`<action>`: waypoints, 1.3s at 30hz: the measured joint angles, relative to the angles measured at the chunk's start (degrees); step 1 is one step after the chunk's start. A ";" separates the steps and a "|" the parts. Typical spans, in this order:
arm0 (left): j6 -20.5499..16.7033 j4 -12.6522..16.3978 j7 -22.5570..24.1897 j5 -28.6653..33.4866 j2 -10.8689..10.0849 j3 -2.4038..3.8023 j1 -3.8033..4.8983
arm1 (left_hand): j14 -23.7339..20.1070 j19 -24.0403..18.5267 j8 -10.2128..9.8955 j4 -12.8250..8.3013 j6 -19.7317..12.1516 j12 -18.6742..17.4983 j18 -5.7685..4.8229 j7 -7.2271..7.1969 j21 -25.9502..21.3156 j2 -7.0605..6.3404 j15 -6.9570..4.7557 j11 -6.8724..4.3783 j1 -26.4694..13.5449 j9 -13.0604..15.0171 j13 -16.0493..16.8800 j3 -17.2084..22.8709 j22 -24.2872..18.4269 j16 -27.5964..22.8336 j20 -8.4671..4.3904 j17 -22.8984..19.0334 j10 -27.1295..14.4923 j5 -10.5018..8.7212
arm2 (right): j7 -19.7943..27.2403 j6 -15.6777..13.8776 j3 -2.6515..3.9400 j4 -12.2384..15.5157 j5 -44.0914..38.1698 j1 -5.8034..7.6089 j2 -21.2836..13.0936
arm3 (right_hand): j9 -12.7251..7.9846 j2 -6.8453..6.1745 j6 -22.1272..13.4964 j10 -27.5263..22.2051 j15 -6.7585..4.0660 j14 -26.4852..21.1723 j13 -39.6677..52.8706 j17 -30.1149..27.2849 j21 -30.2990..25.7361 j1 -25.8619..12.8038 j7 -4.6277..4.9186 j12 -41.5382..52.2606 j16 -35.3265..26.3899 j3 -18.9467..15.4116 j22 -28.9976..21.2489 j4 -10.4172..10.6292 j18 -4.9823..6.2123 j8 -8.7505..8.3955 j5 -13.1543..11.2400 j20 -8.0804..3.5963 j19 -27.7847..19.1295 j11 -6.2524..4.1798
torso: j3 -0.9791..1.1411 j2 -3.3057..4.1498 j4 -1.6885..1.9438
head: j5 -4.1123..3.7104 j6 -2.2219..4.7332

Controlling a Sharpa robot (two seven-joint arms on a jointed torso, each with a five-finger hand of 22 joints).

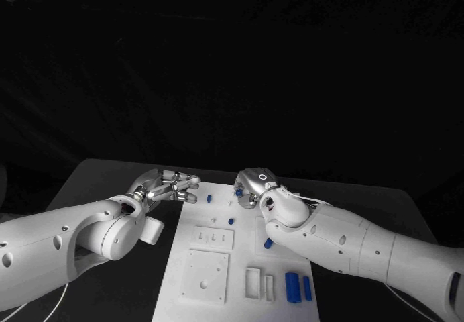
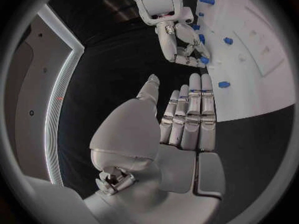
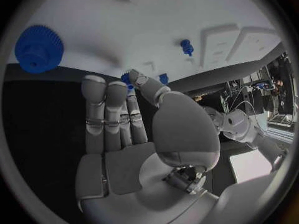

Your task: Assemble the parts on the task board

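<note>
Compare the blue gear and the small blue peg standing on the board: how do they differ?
The blue gear is large, round and toothed; the blue peg is small and slim. The gear sits by the task board edge; the peg stands upright further in. Both are blue and rest on the board.

White task board (image 1: 208, 268); blue parts (image 1: 292, 287); blue gear (image 3: 39, 49); black table (image 1: 106, 181); silver left robot hand (image 1: 172, 186).

head: overhead, looking down | wrists: close behind hands | shared: task board (image 1: 237, 258)
</note>
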 measured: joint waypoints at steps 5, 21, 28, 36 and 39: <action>0.02 0.08 0.00 -0.02 0.04 0.00 0.20 | 0.00 0.00 0.00 0.00 0.00 0.00 0.00 0.00 0.00 0.00 0.00 0.00 0.00 0.00 0.00 0.00 0.00 0.00 0.00 0.00 0.00 0.00 | -0.26 -1.00 0.00 -0.47 -0.30 0.00 0.32 | 0.00 -0.22 0.04 0.00 0.00 0.00 0.00 0.05 -0.22 0.21 0.05 0.19 0.00 0.24 0.86 -0.08 -0.03 0.23 0.00 0.00 0.00 -0.01 | -0.14 0.14 0.05 | 0.16 -0.12; 0.05 0.10 -0.04 -0.05 0.13 0.00 0.61 | 0.00 0.00 0.00 0.00 0.00 0.00 0.00 0.00 0.00 0.00 0.00 0.00 0.00 -0.01 0.00 0.00 0.00 0.00 0.00 -0.01 0.00 0.00 | -0.15 -2.12 0.00 -1.52 -0.65 -0.01 1.76 | 0.00 -0.26 0.05 -0.03 0.00 0.00 0.00 0.04 -0.70 0.23 0.03 0.24 0.00 0.26 1.46 -0.06 -0.09 0.22 -0.01 0.02 0.00 -0.03 | -0.28 0.38 0.19 | 0.68 -0.23; 0.06 0.10 -0.07 -0.08 0.16 0.00 0.75 | 0.00 -0.13 0.00 0.00 0.00 0.00 0.00 0.00 0.30 0.00 0.00 0.00 0.00 -0.01 0.00 0.00 -0.06 0.00 -0.13 -0.02 0.00 0.00 | -0.01 -1.99 0.00 -1.74 -0.67 -0.01 1.88 | 0.00 -0.28 0.16 -0.10 0.00 0.00 0.00 0.04 -0.89 0.22 -0.08 0.23 0.00 0.34 1.69 0.03 -0.13 0.20 -0.02 0.02 0.01 -0.11 | -0.33 0.42 0.07 | 0.93 -0.49; 0.06 0.06 -0.09 -0.10 0.25 0.01 0.83 | 0.00 -0.21 0.00 0.00 0.00 0.00 -0.02 0.00 0.41 0.00 0.00 0.00 0.00 -0.02 0.00 0.00 -0.09 0.00 -0.21 -0.02 0.00 0.00 | 0.24 -1.69 0.06 -2.26 -0.66 0.06 2.30 | 0.45 -0.58 0.14 -0.11 0.00 0.00 0.00 0.03 -2.22 0.07 -0.07 0.22 -0.22 0.29 1.94 0.20 -0.42 0.16 -0.06 0.02 0.01 -0.11 | -0.37 0.45 0.01 | 1.07 -0.63; 0.07 0.04 -0.09 -0.11 0.28 0.01 0.83 | 0.00 -0.21 0.00 0.00 0.00 0.00 -0.02 0.00 0.41 0.00 0.00 0.00 0.00 -0.02 0.00 0.00 -0.09 0.00 -0.21 -0.02 0.00 0.00 | 0.39 -1.38 0.06 -2.62 -0.62 0.09 2.59 | 0.46 -0.66 0.13 -0.10 0.00 0.00 0.08 -0.09 -2.88 -0.01 -0.07 0.22 -0.49 -0.25 1.93 0.73 -0.43 -0.01 -0.45 0.02 0.01 -0.12 | -0.40 0.47 0.02 | 1.03 -0.69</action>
